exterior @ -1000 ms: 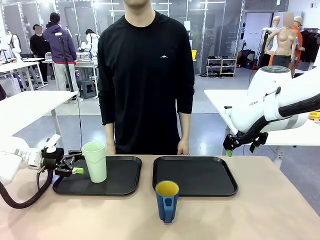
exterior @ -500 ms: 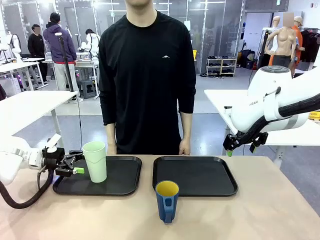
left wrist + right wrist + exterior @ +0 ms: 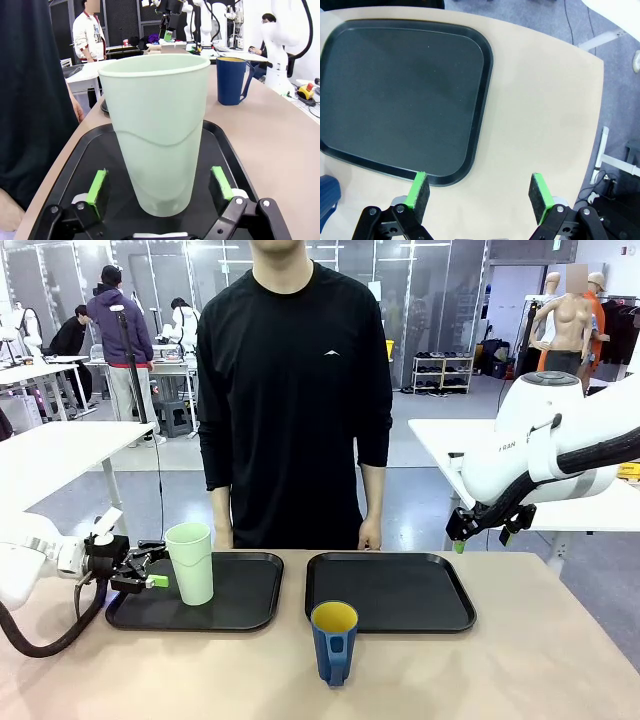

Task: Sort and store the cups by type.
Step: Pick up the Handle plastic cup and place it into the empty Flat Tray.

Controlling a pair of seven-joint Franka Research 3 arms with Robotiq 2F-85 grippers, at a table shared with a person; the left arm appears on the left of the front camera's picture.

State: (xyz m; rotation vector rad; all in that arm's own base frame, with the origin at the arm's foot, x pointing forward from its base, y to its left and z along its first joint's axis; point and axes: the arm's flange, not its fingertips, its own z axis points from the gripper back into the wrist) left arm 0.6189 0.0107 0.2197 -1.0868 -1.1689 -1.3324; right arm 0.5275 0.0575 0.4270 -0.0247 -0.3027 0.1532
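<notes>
Nothing on the table (image 3: 520, 670) has moved since a second ago: both arms and both cups stand where they did. Across the tan table a person (image 3: 295, 390) in a black long-sleeved top stands at the far edge with arms hanging.

Two black trays lie side by side. The left tray (image 3: 250, 592) carries the tumbler (image 3: 190, 562); the right tray (image 3: 392, 592) is bare. The tumbler is tall, pale mint green, handleless and widens toward its rim. It stands upright in the middle of its tray.

The mug (image 3: 333, 642) is shorter, dark blue outside and yellow inside, with its handle turned toward the robot. It stands upright on the bare table, just in front of the near left corner of the right tray.

The left fingers (image 3: 97, 186) are spread wide on either side of the tumbler's base, with a gap between each green pad and the wall. The right fingers (image 3: 418, 189) are also spread wide and grasp nothing. They hang above the table by the far right corner of the right tray.
</notes>
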